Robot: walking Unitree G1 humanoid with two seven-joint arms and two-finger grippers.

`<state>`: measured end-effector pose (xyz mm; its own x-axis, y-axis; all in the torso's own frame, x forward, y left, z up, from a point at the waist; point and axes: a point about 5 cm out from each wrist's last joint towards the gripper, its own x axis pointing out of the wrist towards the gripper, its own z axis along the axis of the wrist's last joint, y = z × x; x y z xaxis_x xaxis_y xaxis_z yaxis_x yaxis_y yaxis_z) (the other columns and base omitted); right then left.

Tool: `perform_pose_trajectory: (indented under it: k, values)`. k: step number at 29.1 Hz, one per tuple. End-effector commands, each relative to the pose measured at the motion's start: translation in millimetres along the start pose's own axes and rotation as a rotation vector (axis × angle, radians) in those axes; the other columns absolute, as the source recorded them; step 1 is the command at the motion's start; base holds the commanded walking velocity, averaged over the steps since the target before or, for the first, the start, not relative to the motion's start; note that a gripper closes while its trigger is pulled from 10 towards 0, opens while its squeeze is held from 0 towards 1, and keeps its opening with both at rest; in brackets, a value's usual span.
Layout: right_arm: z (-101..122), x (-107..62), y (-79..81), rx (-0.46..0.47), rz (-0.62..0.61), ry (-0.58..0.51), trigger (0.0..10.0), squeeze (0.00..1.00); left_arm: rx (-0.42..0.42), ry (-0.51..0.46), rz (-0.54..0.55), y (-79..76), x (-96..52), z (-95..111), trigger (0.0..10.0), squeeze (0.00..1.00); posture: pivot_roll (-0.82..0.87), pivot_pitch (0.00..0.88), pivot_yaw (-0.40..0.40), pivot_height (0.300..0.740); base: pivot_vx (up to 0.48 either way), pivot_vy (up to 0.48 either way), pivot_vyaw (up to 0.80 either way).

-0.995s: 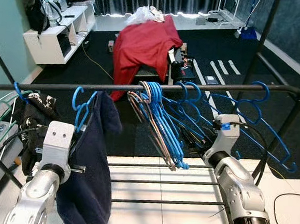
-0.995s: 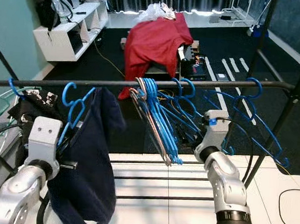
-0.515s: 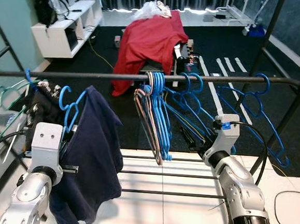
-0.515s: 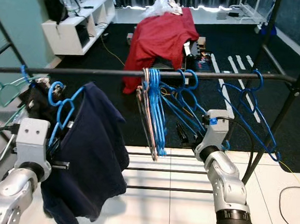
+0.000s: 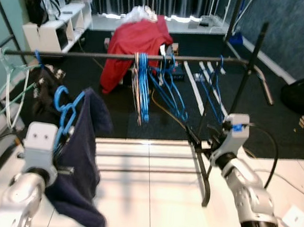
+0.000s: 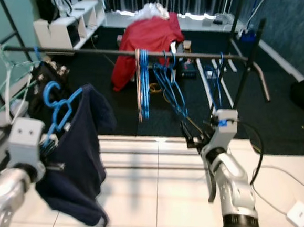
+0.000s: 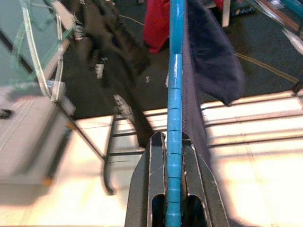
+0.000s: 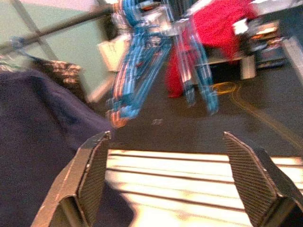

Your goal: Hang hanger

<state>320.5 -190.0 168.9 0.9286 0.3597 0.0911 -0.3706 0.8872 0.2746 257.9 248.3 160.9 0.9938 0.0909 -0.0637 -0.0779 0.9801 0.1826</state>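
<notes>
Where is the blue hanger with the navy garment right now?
The blue hanger with the navy garment is on the robot's left, clamped in the left end effector, off the rail and nearer than it.

Both head eyes look forward and down at the clothes rail (image 5: 146,58) at twelve o'clock. Each wrist camera looks along its fingers, close, sharing the dark garment (image 7: 208,61).
</notes>
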Motion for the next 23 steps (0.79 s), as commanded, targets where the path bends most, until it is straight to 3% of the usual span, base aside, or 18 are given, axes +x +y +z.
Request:
perform_pose_trajectory:
  k: [1, 4, 7, 8, 11, 12, 16, 19, 21, 23]
  values:
    - [19, -2.6, 6.7, 0.096, 0.089, -0.076, 10.0, 0.0, 0.019, -0.064, -0.041, 15.1, 4.0, 13, 10.0, 0.0, -0.07, 0.037, 0.04, 0.735, -0.304, 0.0, 0.0]
    - [35, -4.7, 15.1, 0.168, 0.193, -0.141, 10.0, 0.0, 0.047, -0.096, -0.082, 28.5, 7.0, 24, 10.0, 0.0, -0.07, 0.034, 0.038, 0.735, 0.0, 0.0, 0.0]
    - [50, -9.7, 24.0, 0.209, 0.321, -0.2, 10.0, 0.0, 0.069, -0.16, -0.218, 37.1, 7.7, 45, 10.0, 0.0, -0.06, 0.025, 0.03, 0.735, 0.0, 0.0, 0.0]
    - [50, -9.7, 24.0, 0.209, 0.321, -0.2, 10.0, 0.0, 0.069, -0.16, -0.218, 37.1, 7.7, 45, 10.0, 0.0, -0.06, 0.025, 0.03, 0.735, 0.0, 0.0, 0.0]
    - [55, -13.0, 30.1, 0.202, 0.407, -0.226, 10.0, 0.0, 0.098, -0.236, -0.401, 41.0, 4.7, 71, 10.0, 0.0, -0.05, 0.019, 0.029, 0.735, 0.0, 0.0, 0.0]
    - [55, -13.0, 30.1, 0.202, 0.407, -0.226, 10.0, 0.0, 0.098, -0.236, -0.401, 41.0, 4.7, 71, 10.0, 0.0, -0.05, 0.019, 0.029, 0.735, 0.0, 0.0, 0.0]
    - [54, -14.4, 34.4, 0.181, 0.454, -0.205, 10.0, 0.0, 0.136, -0.279, -0.586, 43.6, -1.3, 91, 10.0, 0.0, -0.04, 0.008, 0.027, 0.735, 0.0, 0.0, 0.0]
    - [54, -14.4, 34.4, 0.181, 0.454, -0.205, 10.0, 0.0, 0.136, -0.279, -0.586, 43.6, -1.3, 91, 10.0, 0.0, -0.04, 0.008, 0.027, 0.735, 0.0, 0.0, 0.0]
    - [57, -17.8, 37.0, 0.141, 0.496, -0.185, 10.0, 0.0, 0.21, -0.27, -0.705, 51.7, -5.9, 103, 10.0, 0.0, -0.05, 0.0, 0.029, 0.735, 0.0, 0.0, 0.0]
    - [62, -19.7, 35.4, 0.122, 0.501, -0.185, 10.0, 0.0, 0.249, -0.253, -0.741, 58.4, -7.5, 108, 10.0, 0.0, -0.05, 0.0, 0.031, 0.735, 0.0, 0.0, 0.0]
